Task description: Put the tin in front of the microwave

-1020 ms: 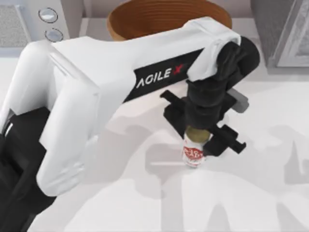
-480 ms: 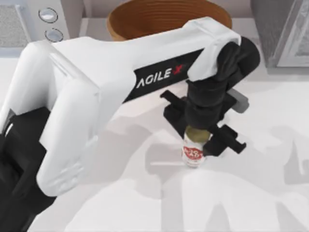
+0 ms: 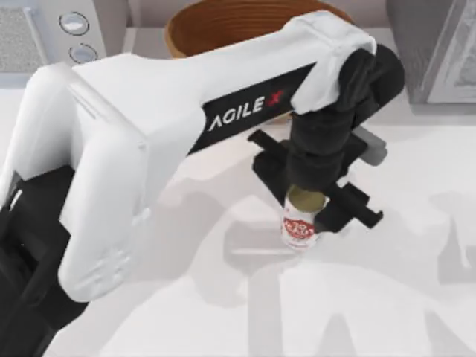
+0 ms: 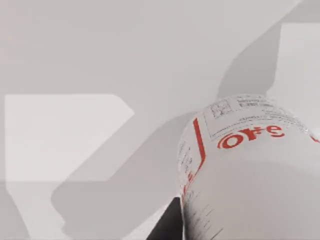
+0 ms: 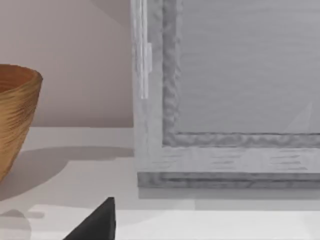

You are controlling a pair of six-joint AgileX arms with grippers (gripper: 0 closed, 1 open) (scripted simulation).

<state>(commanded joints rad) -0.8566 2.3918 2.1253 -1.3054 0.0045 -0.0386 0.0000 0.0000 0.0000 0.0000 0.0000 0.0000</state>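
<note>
Left gripper point(image 3: 306, 202) clamped on the tin point(image 3: 299, 229) — mid-table, well right of the microwave point(image 3: 46, 30).

The top view shows black fingers flanking the olive lid; the left wrist view shows the tin's label close up. The basket bowl point(image 3: 223, 26) stands beyond, half hidden by the arm. The darker box appliance point(image 5: 227, 95) shows in the right wrist view — right jaws: cannot tell.

The tin point(image 4: 250, 170) stood very close to the camera, its white label with red letters and small print turned toward it. Behind it lay the pale table point(image 4: 100, 60) with grey shadows. A dark tip point(image 4: 170, 225), perhaps a finger, touched the tin's side.
</note>
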